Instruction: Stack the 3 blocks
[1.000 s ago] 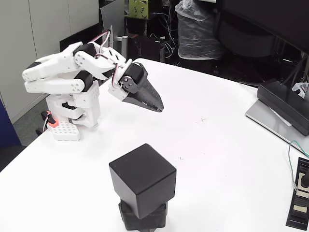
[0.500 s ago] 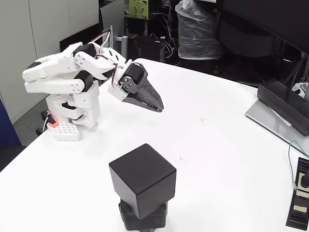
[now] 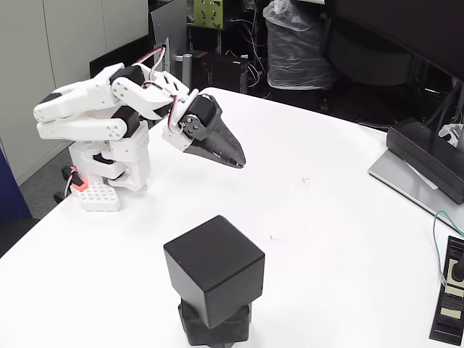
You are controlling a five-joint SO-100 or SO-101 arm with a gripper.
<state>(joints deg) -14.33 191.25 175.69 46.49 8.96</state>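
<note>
Fixed view — gripper (image 3: 236,161) hanging folded back near the arm base (image 3: 109,170) at the left of the table (image 3: 326,217), black jaws looking pressed together or nearly so, holding nothing, tips pointing down-right above the white surface. Sitting well apart from the blocks, nothing between.

Moving outward: stack (image 3: 214,286) standing at the near edge of the table, low in frame. Top block (image 3: 213,267) resting rotated against the block beneath (image 3: 214,324), corners overhanging, lower one mostly hidden and cut by the frame edge. Counting only two cubes for certain — third one likely underneath, out of frame, not confirmable.

Judging task as looking done or close to done, arm parked.

Risks from here: overhanging, twisted top block sitting off-square, so any table bump or an arm sweep toward the stack tipping it. Stack sitting close to the table edge, so a fall possibly sending cubes off the table. Any re-approach with jaws this narrow knocking rather than gripping — needing to spread wide first.

Off to the right: laptop (image 3: 417,177) and a flat black device (image 3: 449,301) with a white label, both well apart from the stack.
</note>
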